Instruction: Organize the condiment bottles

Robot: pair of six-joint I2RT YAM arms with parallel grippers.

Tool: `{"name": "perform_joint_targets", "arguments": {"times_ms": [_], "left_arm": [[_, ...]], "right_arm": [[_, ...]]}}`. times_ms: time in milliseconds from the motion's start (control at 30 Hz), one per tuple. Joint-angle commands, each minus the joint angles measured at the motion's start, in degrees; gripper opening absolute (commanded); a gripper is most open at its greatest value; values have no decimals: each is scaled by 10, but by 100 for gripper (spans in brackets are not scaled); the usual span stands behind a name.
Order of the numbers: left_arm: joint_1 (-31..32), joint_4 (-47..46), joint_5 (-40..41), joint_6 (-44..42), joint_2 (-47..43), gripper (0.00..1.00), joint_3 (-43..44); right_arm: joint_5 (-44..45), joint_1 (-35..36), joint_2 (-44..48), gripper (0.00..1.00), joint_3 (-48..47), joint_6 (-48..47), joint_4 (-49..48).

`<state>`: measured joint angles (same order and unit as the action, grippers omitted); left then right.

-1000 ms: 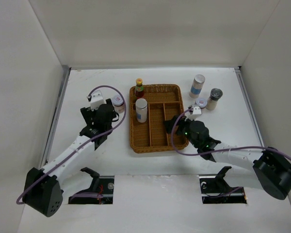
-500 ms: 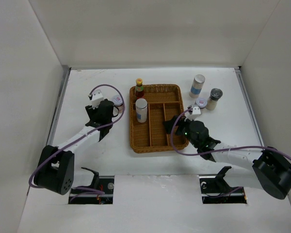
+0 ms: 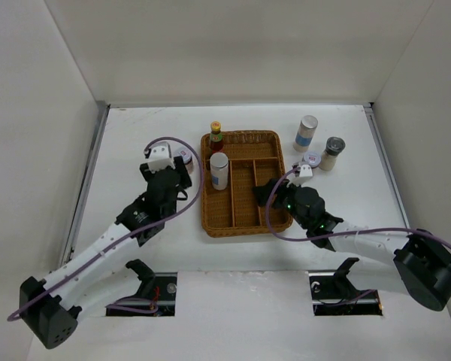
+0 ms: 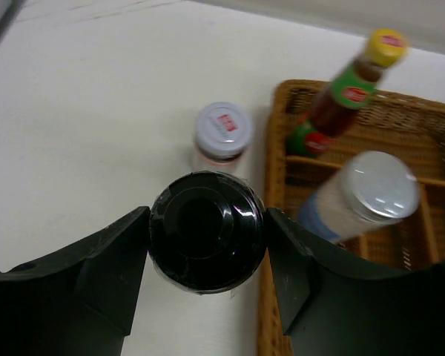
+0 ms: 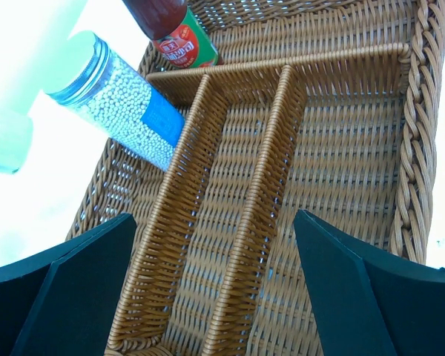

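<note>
Blk-capped bottle, glossy; body prob. white.

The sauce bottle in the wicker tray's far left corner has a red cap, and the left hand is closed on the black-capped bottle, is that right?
Not quite. The sauce bottle in the wicker tray has a yellow cap, not a red one, as the left wrist view shows plainly. The rest holds: it stands in the tray's far left corner, and the left hand is closed on the black-capped bottle.
</note>
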<state>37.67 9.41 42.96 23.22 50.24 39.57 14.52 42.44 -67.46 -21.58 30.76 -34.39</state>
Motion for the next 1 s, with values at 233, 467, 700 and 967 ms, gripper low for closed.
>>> {"name": "perform_joint_targets", "arguments": {"times_ms": [233, 467, 700, 967], "left_arm": [[179, -54, -19, -8, 93, 35, 61], [188, -101, -39, -9, 173, 35, 40], [193, -98, -15, -5, 213, 60, 25], [182, -98, -6, -12, 119, 86, 26]], "right_arm": [[7, 1, 18, 94, 4, 4, -38], [11, -4, 29, 95, 8, 5, -34], [16, -7, 36, 95, 12, 8, -33], [12, -10, 23, 95, 8, 10, -31]]}}
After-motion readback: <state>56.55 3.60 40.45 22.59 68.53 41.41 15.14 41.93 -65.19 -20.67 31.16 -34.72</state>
